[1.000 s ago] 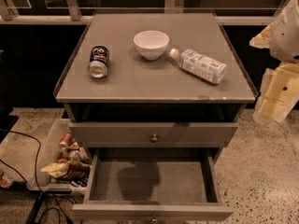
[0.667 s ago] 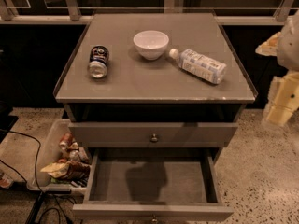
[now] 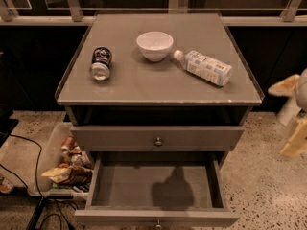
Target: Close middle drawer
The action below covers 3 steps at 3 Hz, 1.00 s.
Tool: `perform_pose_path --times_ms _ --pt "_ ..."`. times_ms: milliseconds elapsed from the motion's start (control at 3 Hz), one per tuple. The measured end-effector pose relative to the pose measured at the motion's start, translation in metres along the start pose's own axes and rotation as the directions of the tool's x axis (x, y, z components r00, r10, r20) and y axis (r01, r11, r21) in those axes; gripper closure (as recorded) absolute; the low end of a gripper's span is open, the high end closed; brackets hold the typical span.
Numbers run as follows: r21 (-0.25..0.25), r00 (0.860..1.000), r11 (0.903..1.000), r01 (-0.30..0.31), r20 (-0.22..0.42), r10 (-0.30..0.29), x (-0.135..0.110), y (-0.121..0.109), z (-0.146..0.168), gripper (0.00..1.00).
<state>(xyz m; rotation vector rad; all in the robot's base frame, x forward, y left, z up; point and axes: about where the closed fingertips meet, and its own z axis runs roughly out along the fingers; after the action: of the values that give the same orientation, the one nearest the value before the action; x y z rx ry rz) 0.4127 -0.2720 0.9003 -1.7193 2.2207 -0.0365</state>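
Middle drawer (image 3: pixel 120 186) is not yet being pushed: the gripper (image 3: pixel 295 123), mostly open, whether closing or not impossible to tell, is being drawn further toward the right edge, well apart from the cabinet (image 3: pixel 144 87); the drawer is being left wide open under the top drawer front (image 3: pixel 120 138).

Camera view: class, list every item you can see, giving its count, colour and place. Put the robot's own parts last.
cabinet: one, grey-brown, centre
can: one, dark with a silver end, lying on the cabinet top, left
bowl: one, white, upright on the top, centre back
bottle: one, clear with a white cap, lying on the top, right
top drawer: one, grey-brown, under the top
middle drawer: one, grey-brown, pulled out, bare inside
bin: one, pale, on the floor to the left, holding packets
cable: one, black, on the floor at far left
gripper: one, cream, at the right edge, apart from the drawer
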Motion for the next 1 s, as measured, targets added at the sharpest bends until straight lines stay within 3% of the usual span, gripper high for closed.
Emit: perform_pose_path --times_ms 333,1000 --pt "0.005 0.996 0.9979 0.065 0.067 -0.065 0.0033 0.0224 0.0363 0.39" --pt "0.012 0.994 0.9961 0.087 0.070 -0.088 0.0040 0.0244 0.0408 0.86"
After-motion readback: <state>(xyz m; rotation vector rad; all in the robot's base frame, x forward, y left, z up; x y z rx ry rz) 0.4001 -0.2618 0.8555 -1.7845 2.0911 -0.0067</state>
